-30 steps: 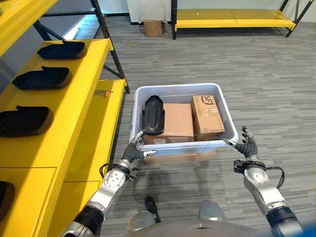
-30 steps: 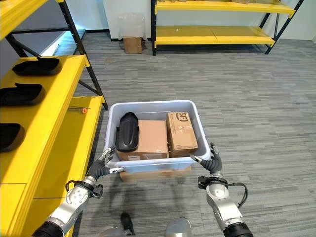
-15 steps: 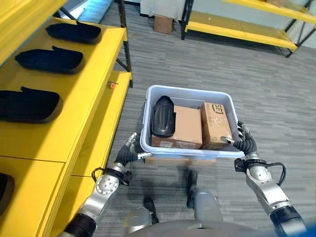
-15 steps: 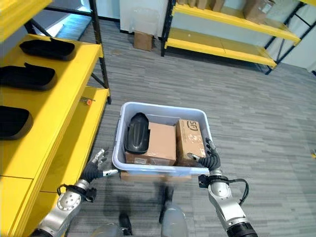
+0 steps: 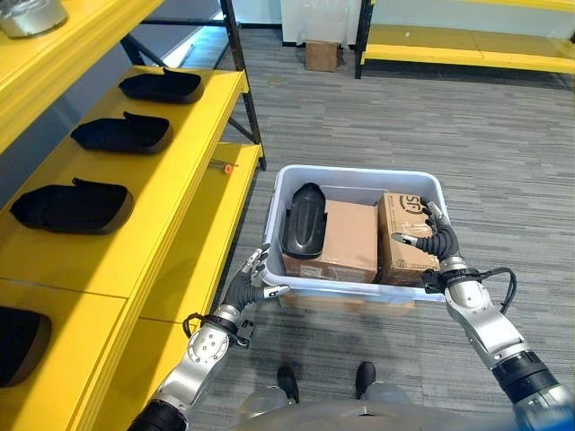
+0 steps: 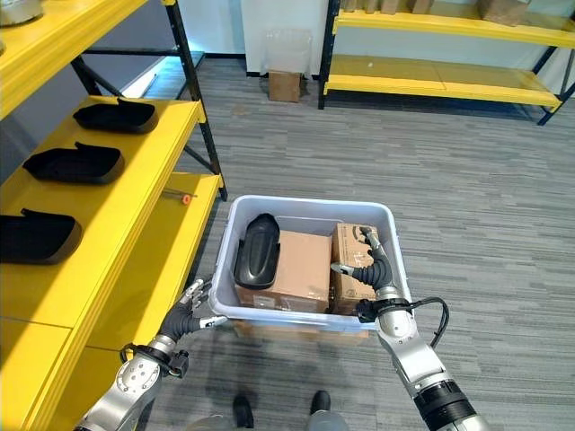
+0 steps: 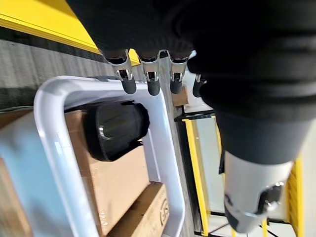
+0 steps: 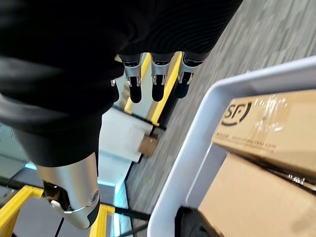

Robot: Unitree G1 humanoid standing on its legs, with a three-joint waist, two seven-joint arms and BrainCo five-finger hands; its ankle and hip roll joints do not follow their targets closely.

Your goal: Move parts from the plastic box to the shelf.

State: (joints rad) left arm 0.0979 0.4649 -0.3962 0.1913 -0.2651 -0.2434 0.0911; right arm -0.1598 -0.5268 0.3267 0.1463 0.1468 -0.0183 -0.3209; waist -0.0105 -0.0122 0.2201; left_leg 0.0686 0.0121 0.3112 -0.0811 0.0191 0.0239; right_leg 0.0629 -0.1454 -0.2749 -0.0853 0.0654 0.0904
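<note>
Plastic box (image 5: 359, 292): pale grey-white, on the grey carpet floor (image 5: 503, 153) beside the yellow shelf (image 5: 157, 215).
Contents: one black part (image 5: 304, 220) lies on the larger cardboard box (image 5: 349, 241); a smaller cardboard box (image 5: 402, 235) stands next to it.
Shelf: several black parts (image 5: 72, 205) lie in a row along it.
Left hand (image 5: 249, 285): fingers straight and spread, just outside the box's near left corner, holding nothing.
Right hand (image 5: 435, 241): fingers relaxed and apart, over the box's right rim by the smaller cardboard box, holding nothing.
</note>
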